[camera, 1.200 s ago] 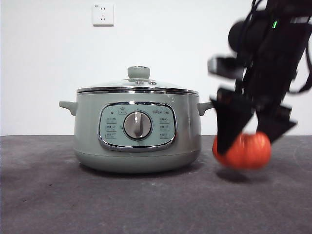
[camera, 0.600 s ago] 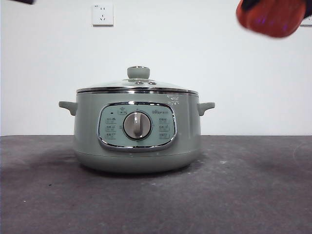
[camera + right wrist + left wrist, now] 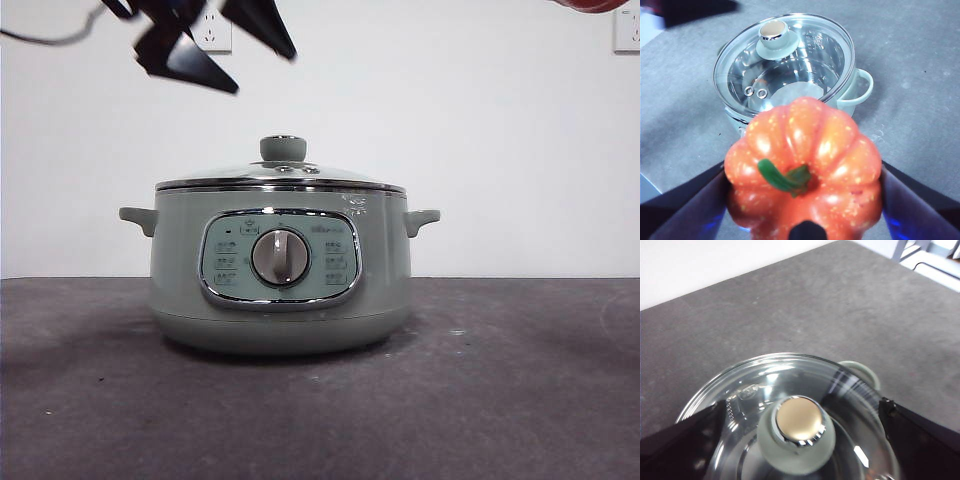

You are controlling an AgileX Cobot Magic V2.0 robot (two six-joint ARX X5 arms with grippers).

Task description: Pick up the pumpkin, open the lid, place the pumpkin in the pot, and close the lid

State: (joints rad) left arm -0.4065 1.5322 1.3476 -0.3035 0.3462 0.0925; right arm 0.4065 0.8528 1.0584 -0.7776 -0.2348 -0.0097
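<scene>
The pumpkin (image 3: pixel 805 170) my right claw (image 3: pixel 802 200) is holding is showing glossy orange, flecked with pale yellow specks, with a dark green stem. The pot (image 3: pixel 280 270) is showing pale sage green, its panel framed in chrome around a silver dial. The lid (image 3: pixel 785 60) is showing clear glass with a chrome rim and a sage-green, tan-topped knob. My left claw (image 3: pixel 215 45) is looking black. The table (image 3: pixel 500 400) is looking mottled dark grey.
</scene>
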